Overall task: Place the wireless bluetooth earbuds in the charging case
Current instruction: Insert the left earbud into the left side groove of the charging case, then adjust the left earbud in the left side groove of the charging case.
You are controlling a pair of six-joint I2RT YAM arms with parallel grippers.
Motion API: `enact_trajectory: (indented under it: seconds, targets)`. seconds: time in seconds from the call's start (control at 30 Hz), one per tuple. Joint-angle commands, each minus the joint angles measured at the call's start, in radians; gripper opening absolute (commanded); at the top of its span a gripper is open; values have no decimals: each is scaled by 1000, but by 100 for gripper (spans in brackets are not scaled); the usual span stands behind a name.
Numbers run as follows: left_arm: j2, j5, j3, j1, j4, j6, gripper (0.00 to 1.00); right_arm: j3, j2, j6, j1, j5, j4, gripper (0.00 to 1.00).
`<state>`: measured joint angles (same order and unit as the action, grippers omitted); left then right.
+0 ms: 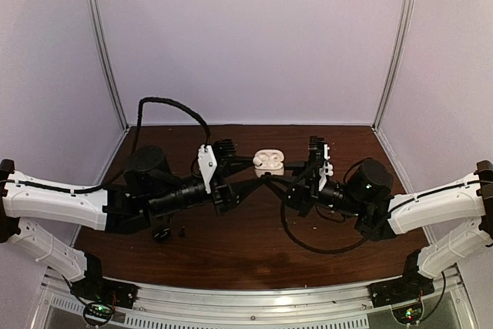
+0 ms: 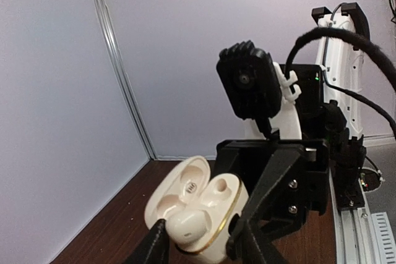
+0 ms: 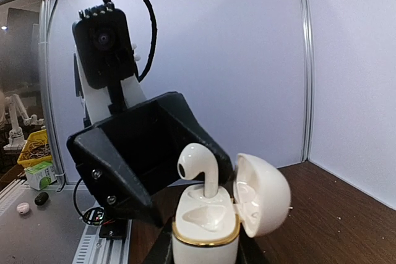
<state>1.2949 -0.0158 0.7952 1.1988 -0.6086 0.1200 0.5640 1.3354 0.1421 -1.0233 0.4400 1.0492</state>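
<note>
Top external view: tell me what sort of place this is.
Likely a robot lab booth: plain pale walls with metal corner posts enclose a dark wooden table; left arm and right arm are bolted to an aluminium rail.

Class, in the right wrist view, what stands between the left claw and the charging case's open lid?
A white earbud, stem down in the charging case, stands between left claw and lid; the right wrist view shows it.

Robotics lab cell: pale walls (image 1: 254, 36) on aluminium posts (image 1: 104, 44) box in a dark wooden table (image 1: 254, 252) (a yellow bin (image 3: 36, 151) sits outside); arms (image 1: 54, 199) bolted to the near rail (image 1: 254, 298).
</note>
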Motion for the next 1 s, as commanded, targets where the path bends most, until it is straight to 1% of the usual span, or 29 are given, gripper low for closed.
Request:
enact_trajectory:
  seconds: [0.0, 0.17, 0.27, 0.33, 0.43, 0.53, 0.6, 0.67, 0.77, 0.83, 0.9, 0.97]
  targets:
    - [-3, -13, 9, 7, 75, 2, 44, 11, -7, 6, -4, -10, 115, 0]
    - [-19, -3, 0, 7, 79, -3, 52, 4, -7, 2, -4, -16, 113, 0]
    - [-35, 0, -11, 6, 76, -14, 55, -1, -6, 1, -3, -16, 111, 0]
    - [-50, 43, -20, 7, 77, -26, 56, -4, -8, 2, -3, -15, 108, 0]
    - [-80, 66, -40, 7, 91, -41, 58, -13, -17, 1, -3, -14, 98, 0]
    - [-124, 79, -56, 5, 140, -67, 61, -20, -28, 0, -1, -13, 65, 0]
    - [-157, 76, -41, 3, 224, -75, 62, -20, -39, 0, 0, -11, 28, 0]
    - [-181, 60, -15, 1, 341, -64, 62, -24, -51, 3, 0, -9, -5, 0]
    - [-225, 19, 4, -1, 439, -18, 57, -29, -67, 10, 0, -9, -49, 0]
    - [-254, -21, 13, -1, 479, 18, 53, -36, -74, 17, 0, -11, -62, 0]
    - [-269, -29, 28, -1, 503, 56, 46, -41, -78, 24, 0, -15, -76, 0]
    - [-268, -33, 51, 1, 528, 105, 43, -41, -77, 32, 0, -13, -89, 0]
